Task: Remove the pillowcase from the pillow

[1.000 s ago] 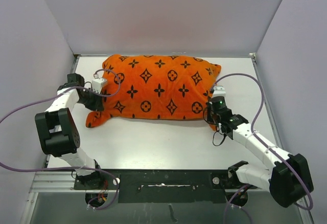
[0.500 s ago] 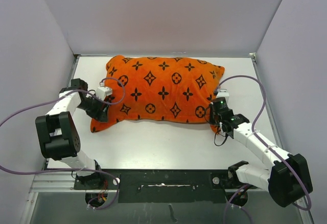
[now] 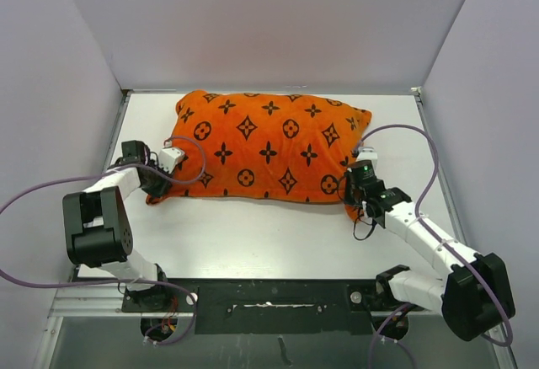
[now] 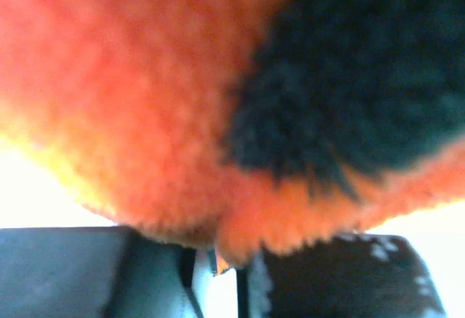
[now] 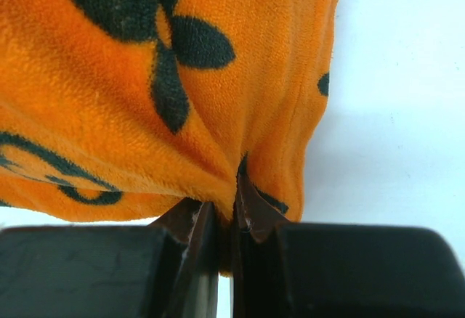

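Observation:
The bright-orange pillowcase (image 3: 269, 146) with black motifs lies stuffed across the middle of the white table. The pillow inside it is hidden. My left gripper (image 3: 157, 188) is at the cover's near left corner. In the left wrist view its jaws (image 4: 218, 256) stand almost together with blurred orange plush (image 4: 145, 93) pinched at their tips. My right gripper (image 3: 349, 194) is at the near right corner. In the right wrist view it (image 5: 236, 209) is shut on a fold of the orange fabric (image 5: 109, 100).
Grey walls (image 3: 76, 66) close in the table (image 3: 269, 234) on the left, back and right. Purple cables (image 3: 404, 133) loop from both arms. A metal rail (image 3: 269, 302) runs along the near edge by the arm bases.
My left gripper has moved down to the cover's near left corner. The cover has shifted a little right, and its drooping left corner has drawn in. The right gripper has barely moved.

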Tool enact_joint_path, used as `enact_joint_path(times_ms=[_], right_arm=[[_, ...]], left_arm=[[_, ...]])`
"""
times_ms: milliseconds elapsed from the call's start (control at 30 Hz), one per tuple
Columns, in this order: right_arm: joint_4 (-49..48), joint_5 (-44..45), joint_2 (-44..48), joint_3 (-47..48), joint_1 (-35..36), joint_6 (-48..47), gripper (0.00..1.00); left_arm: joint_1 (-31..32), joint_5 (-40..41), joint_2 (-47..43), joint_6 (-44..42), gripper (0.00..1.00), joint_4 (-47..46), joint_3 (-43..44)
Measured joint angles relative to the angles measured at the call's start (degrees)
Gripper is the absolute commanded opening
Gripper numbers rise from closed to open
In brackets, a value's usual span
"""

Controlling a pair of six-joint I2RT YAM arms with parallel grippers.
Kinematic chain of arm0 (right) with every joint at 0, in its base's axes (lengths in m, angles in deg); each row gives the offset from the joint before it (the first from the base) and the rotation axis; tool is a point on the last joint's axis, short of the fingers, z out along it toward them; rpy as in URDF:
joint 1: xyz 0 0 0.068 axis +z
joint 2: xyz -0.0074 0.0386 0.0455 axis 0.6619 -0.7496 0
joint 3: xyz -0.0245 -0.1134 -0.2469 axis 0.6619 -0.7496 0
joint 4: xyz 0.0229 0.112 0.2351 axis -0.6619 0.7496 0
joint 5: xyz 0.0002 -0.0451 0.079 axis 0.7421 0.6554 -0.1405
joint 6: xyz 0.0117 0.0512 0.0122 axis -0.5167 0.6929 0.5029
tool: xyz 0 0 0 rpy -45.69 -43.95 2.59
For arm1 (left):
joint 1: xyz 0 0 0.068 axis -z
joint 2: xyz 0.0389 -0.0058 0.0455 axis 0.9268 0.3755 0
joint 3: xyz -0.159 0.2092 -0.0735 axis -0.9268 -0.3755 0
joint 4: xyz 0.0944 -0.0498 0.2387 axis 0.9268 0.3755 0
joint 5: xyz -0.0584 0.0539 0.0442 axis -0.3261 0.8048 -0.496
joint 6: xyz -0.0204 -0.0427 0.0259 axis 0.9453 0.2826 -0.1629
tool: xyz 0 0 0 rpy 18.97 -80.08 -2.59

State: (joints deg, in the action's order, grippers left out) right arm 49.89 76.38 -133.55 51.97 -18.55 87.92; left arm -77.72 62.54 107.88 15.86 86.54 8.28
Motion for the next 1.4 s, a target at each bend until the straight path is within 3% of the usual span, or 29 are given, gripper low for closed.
enact_joint_path(times_ms=[133,300,667,833,1267,1400], right_arm=[[0.66,-0.61,2.03,0.07,0.0,-0.02,0.0],[3.26,-0.61,5.73,2.01,0.44,-0.55,0.0],[17.0,6.12,14.12,13.42,11.82,-0.68,0.0],[25.11,6.69,19.45,19.91,13.07,0.04,0.0],[36.98,2.82,21.7,43.32,13.18,1.18,0.0],[36.98,2.32,19.17,47.47,13.2,1.51,0.0]], left_arm=[[0.0,-0.39,-0.94,2.08,0.0,-1.38,0.02],[0.13,-4.66,-8.28,4.87,0.0,5.27,2.73],[-0.11,-10.82,-19.93,10.03,0.0,22.03,21.33],[-0.81,-10.82,-22.91,10.4,0.0,30.8,30.95],[-0.81,-9.11,-22.03,18.1,0.0,35.69,62.55],[-0.81,-8.41,-21.03,18.03,0.0,35.19,65.79]])
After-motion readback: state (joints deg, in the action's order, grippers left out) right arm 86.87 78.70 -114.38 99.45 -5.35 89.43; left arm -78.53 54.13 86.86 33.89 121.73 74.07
